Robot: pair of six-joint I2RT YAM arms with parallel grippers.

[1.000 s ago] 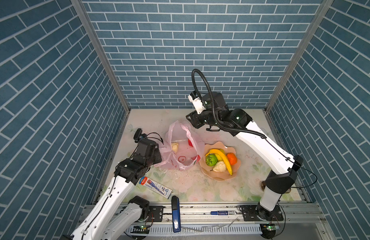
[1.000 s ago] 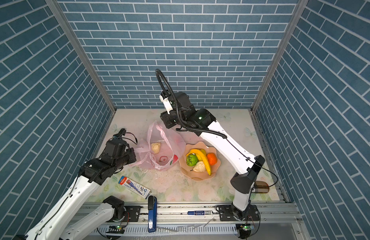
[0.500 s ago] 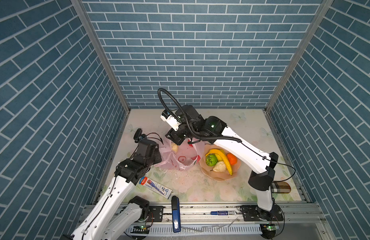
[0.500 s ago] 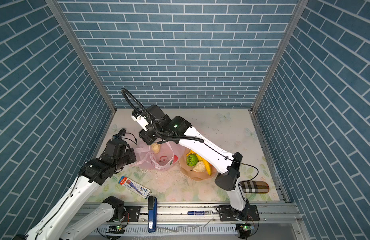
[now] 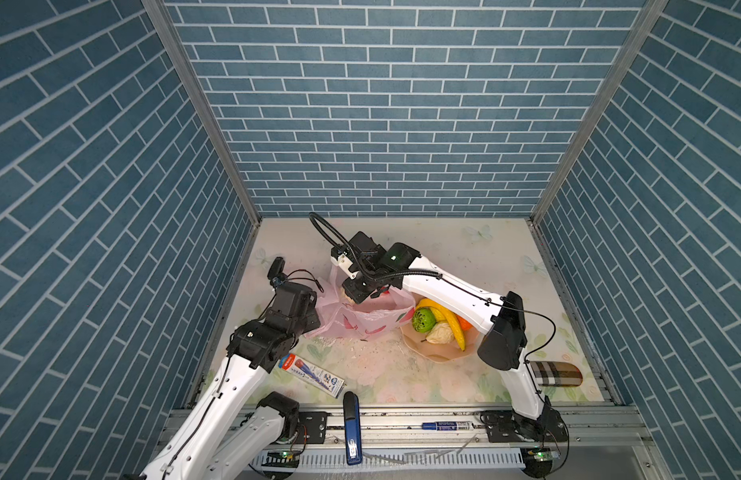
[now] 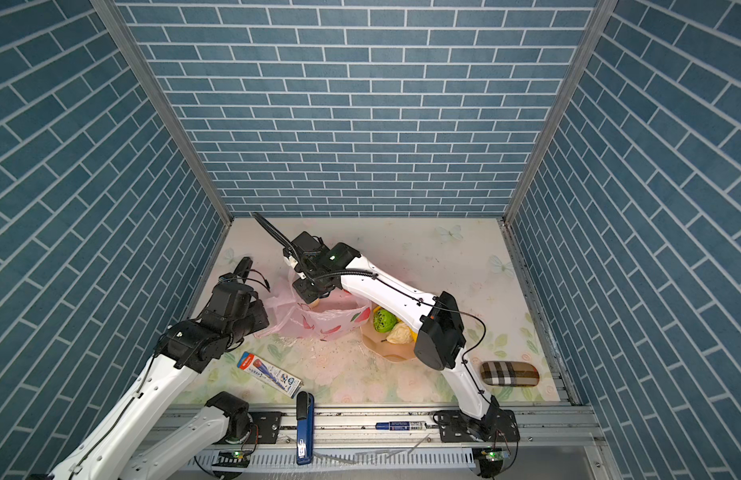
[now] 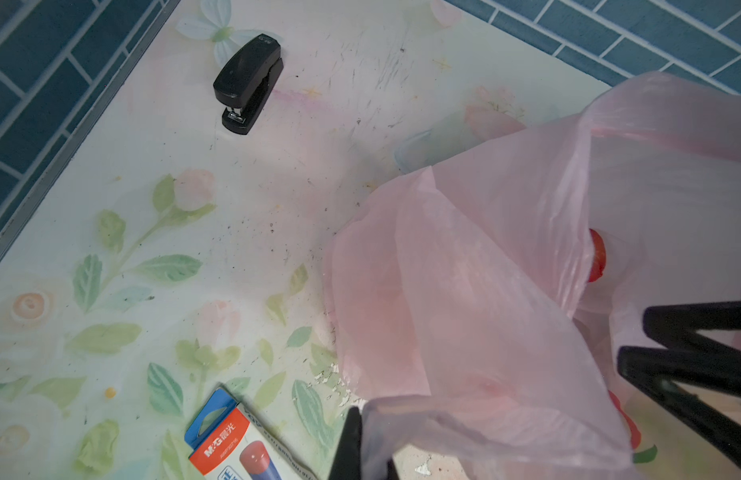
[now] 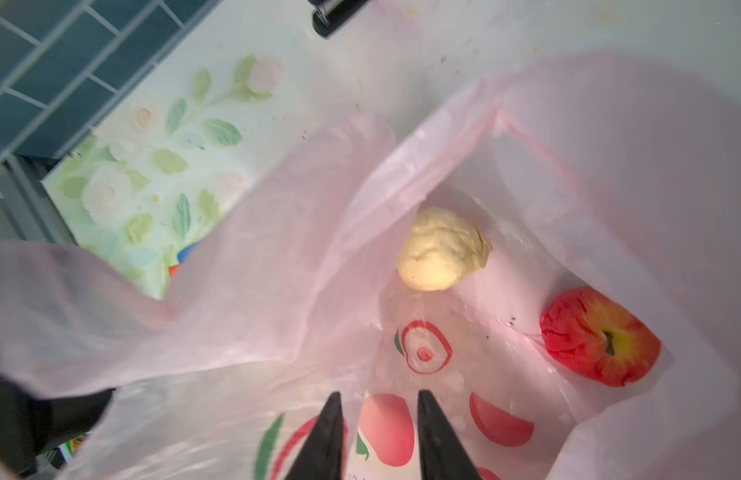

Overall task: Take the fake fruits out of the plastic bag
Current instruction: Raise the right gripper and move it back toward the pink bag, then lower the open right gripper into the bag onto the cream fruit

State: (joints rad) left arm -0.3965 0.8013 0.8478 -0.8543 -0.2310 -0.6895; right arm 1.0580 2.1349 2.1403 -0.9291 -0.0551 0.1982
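Note:
The pink plastic bag lies left of the peach plate. My left gripper is shut on the film at the bag's left edge. My right gripper is open inside the bag's mouth, with nothing between its fingers. Beyond its tips lie two fake fruits on the bag's floor: a cream fruit and a red apple. On the plate rest a green ball, a banana, a cream fruit and an orange.
A pen box lies in front of the bag, and a blue stapler and a marker lie on the front rail. A checked case sits front right. A black stapler sits by the left wall.
My right arm has swung left from behind the bag and dropped into its mouth, its jaws narrowing. The left arm has stayed still, holding the bag.

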